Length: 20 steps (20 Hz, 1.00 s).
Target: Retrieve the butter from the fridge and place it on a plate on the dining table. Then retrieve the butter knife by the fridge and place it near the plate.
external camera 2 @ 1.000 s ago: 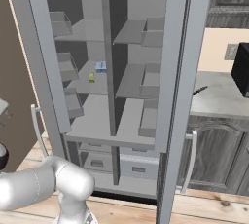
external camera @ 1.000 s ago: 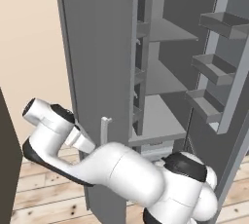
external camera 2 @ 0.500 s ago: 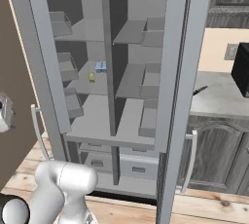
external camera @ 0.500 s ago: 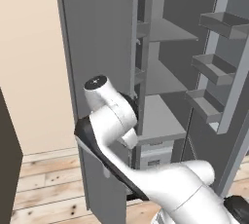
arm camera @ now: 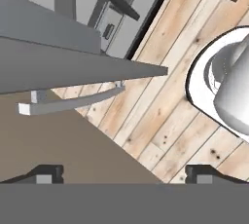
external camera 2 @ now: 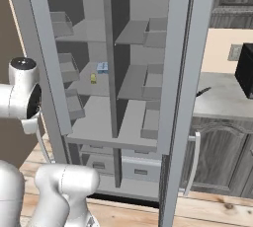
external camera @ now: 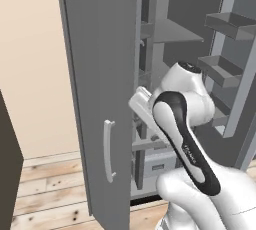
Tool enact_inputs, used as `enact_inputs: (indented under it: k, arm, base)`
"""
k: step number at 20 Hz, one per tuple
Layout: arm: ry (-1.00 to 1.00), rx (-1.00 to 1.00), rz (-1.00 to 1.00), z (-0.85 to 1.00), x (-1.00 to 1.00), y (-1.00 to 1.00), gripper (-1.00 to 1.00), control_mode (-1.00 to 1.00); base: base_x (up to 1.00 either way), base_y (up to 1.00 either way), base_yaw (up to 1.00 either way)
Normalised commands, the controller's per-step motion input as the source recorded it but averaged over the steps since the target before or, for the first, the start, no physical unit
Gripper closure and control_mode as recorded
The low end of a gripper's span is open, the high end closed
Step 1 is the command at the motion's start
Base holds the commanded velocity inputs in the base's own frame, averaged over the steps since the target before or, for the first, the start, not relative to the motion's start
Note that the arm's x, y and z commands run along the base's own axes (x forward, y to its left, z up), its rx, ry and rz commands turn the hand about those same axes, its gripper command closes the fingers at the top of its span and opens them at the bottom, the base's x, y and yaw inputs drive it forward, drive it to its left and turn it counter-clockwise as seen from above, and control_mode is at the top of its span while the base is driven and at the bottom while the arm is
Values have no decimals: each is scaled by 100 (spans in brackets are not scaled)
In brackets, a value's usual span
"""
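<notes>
Butter [external camera 2: 93, 78] on fridge [external camera 2: 118, 73] shelf, tool [arm camera: 124, 174] wide open, empty

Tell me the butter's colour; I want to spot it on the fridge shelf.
Pale yellow. The butter shows best in the right base view.

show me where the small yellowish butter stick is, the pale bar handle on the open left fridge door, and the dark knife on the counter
Small yellowish butter stick [external camera 2: 93, 78]: right base view, its middle.
Pale bar handle of the left fridge door [external camera: 107, 151]: left base view, mid-bar.
Slim dark knife [external camera 2: 202, 92]: right base view, its handle.
</notes>
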Motion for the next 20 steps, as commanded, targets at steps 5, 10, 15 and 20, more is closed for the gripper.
enact_inputs:
  k: [5, 10, 15, 20]
  arm:
    - [-12, 64, -7, 0, 21, -23, -100, -100]
    - [-1, 32, -3, 0, 0, -22, -100, -100]
    - [2, 16, -12, 0, 9, -50, -100, -100]
    - [5, 14, -10, -1, 30, -24, -100, -100]
  base:
    - [0, 0, 0]
    - [0, 0, 0]
    - [0, 0, 0]
    - [0, 0, 0]
